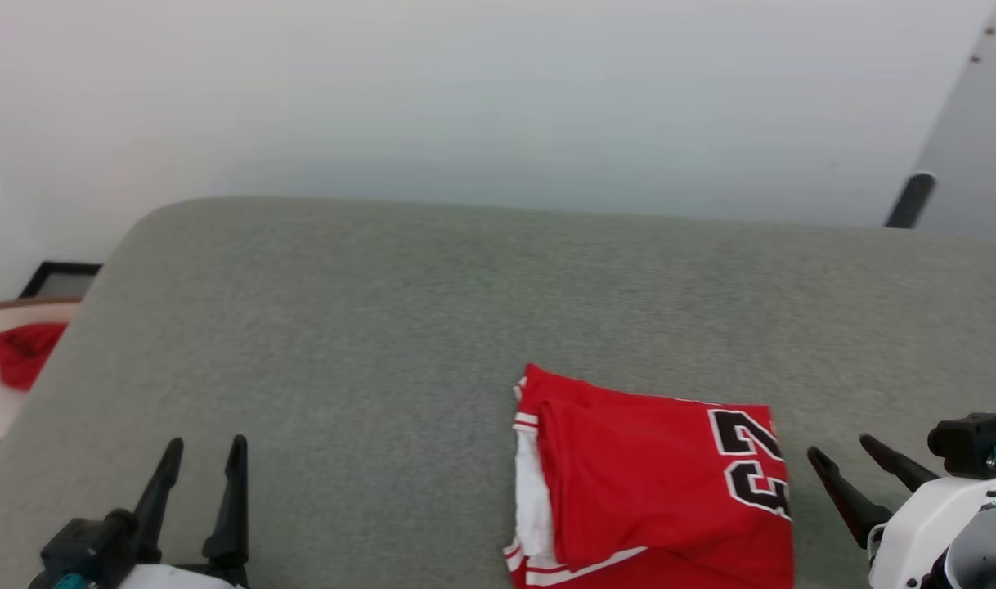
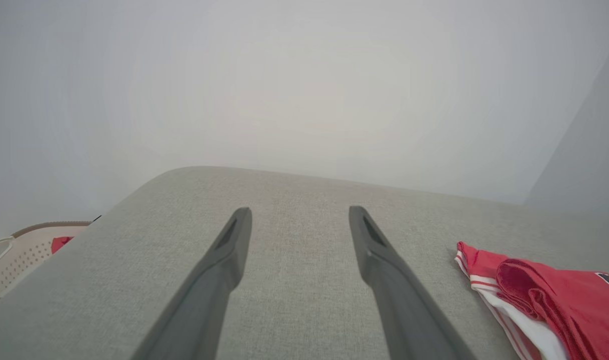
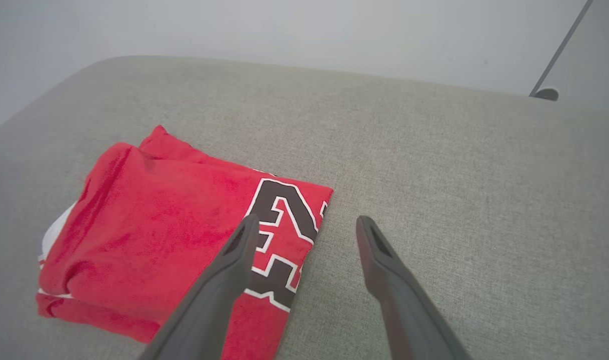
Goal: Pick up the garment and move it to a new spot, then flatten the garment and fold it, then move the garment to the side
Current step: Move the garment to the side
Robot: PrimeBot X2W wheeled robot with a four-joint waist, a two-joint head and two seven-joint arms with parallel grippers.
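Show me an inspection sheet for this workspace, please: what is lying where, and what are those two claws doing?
Surface: grey fabric cushion, smooth; the garment lies on its near right part.
Job's things: garment, a red jersey with "23", folded into a rough rectangle, white sleeve showing at its left edge.
Clutter: small red cloth in a pale basket off the surface's left side.
Grippers: left gripper open, holding nothing, over bare fabric; right gripper open, holding nothing, just right of the garment.
Cables: nothing seen.
Surroundings: pale wall; dark-tipped pole at far right.
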